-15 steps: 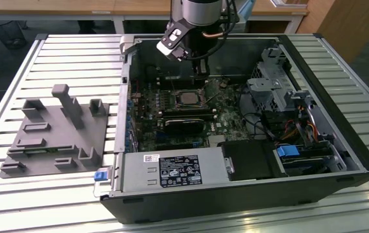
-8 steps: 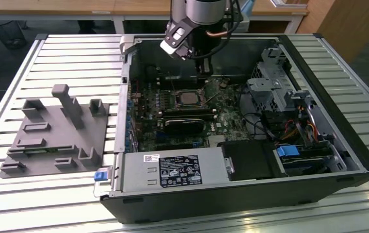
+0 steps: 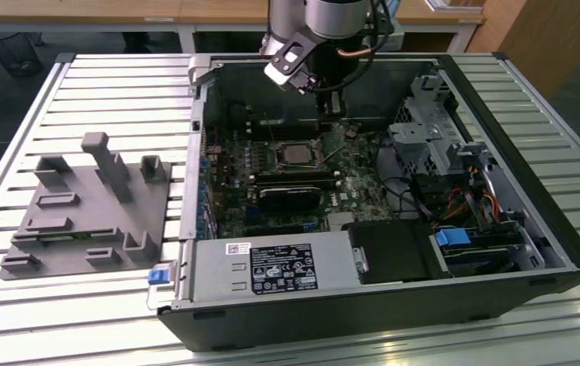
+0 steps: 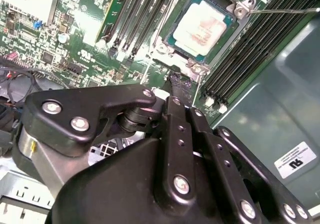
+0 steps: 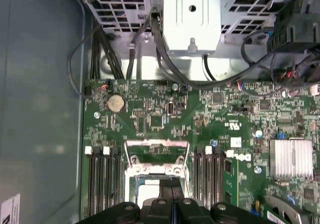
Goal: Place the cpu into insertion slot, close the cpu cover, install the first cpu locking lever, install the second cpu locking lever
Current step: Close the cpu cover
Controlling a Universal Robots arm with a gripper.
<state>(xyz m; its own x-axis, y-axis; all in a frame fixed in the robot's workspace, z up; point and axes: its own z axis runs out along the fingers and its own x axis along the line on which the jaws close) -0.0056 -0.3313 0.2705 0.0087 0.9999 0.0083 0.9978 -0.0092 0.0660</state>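
Note:
The cpu (image 4: pixel 201 26), a pale silver square chip, lies in the insertion slot (image 4: pixel 171 36) on the green board; in the exterior view it is the light square (image 3: pixel 295 155) mid-board. The cpu cover (image 5: pixel 130 157), a thin metal frame, looks swung back from the socket, with green board showing through its cut-out. A thin metal lever rod (image 4: pixel 286 10) runs out from one socket corner. My gripper (image 5: pixel 172 207) hangs just above the socket's edge beside the cover, fingers shut together with nothing seen between them. It also shows in the second wrist view (image 4: pixel 176 84) and the exterior view (image 3: pixel 328 114).
The open black computer case (image 3: pixel 564 252) lies on a slatted metal table. Long black memory slots (image 4: pixel 250 49) flank the socket. A drive cage (image 5: pixel 192 19) with cables, a finned heatsink (image 5: pixel 291 158) and the power supply (image 3: pixel 269 267) crowd the inside. A grey fixture (image 3: pixel 86 206) sits at the exterior view's left.

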